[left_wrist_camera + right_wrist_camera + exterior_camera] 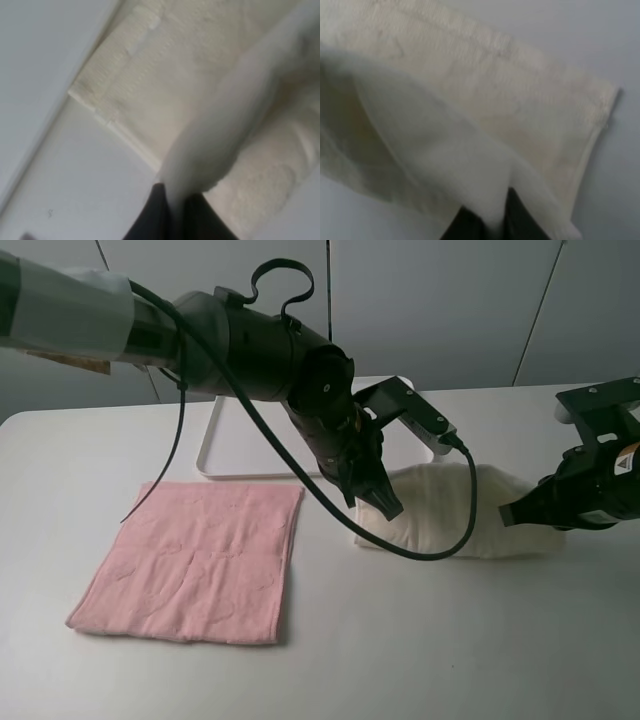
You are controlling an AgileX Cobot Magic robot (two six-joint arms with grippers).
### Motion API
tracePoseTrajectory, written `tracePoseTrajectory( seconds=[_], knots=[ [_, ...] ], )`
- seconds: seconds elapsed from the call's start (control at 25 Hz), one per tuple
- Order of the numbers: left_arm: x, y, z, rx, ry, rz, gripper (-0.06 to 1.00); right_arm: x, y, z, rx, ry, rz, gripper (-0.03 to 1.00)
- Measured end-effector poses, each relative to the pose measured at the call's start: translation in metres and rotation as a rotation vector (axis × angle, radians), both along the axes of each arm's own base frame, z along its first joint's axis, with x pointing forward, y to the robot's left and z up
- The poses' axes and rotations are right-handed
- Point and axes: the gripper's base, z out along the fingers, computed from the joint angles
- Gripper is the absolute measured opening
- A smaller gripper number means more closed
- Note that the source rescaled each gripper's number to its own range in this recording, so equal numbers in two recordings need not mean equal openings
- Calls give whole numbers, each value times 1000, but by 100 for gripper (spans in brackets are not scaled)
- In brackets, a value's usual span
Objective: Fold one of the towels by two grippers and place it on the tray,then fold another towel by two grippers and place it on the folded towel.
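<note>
1. Cream-white towel [450,508] on the white table [450,660], bunched into a long doubled-over strip, just in front of the right front corner of the white tray [205,455].
2. Left gripper [388,506] down at the strip's left end, jaws pinched tight on a raised fold of the cloth. From its wrist view, fabric drawn up between the closed black fingers [155,215].
3. Right gripper [508,512] at the strip's right end, likewise clamped on a lifted layer, with the lower layer flat on the table beneath.
4. Towel spanning from one claw to the other, neither end on the tray.
5. Tray at the back, partly hidden by the left arm.
6. Pale pink towel [195,560] spread flat over to the left, apart from both grippers, untouched.
</note>
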Motion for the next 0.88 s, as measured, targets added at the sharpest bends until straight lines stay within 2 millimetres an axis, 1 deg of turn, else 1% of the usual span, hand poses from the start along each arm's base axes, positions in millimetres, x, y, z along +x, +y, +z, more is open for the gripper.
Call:
tracePoseTrajectory(
  seconds=[0.08,0.2,0.28,0.32,0.36,0.4,0.44,0.52,0.56,0.68,0.8,0.88],
  knots=[
    [3,2,-1,0,0,9,2,4,1,-2,7,-29,7,0],
    [7,4,-3,-8,-4,29,11,11,-2,-3,13,-67,-6,6],
    [9,3,-3,-16,-23,26,23,13,-11,-4,15,-76,-46,17],
    [10,3,-2,-21,-30,25,30,14,-16,-4,17,-78,-72,24],
    [10,2,-2,-25,-35,26,37,15,-19,-4,25,-81,-98,35],
    [11,2,-2,-30,-38,33,49,16,-23,-5,27,-80,-119,48],
    [11,2,-2,-34,-38,42,58,16,-26,-5,33,-79,-140,63],
    [12,2,-2,-39,-39,61,76,16,-28,-5,46,-79,-168,89],
    [12,3,-2,-39,-40,64,84,16,-28,-5,47,-79,-170,95],
    [11,3,-1,-41,-9,95,97,16,-28,-5,42,-47,-177,99],
    [14,5,4,-50,49,144,100,19,-29,1,23,39,-185,100],
    [21,4,8,-61,103,195,100,24,-29,9,10,89,-190,100]
  ],
)
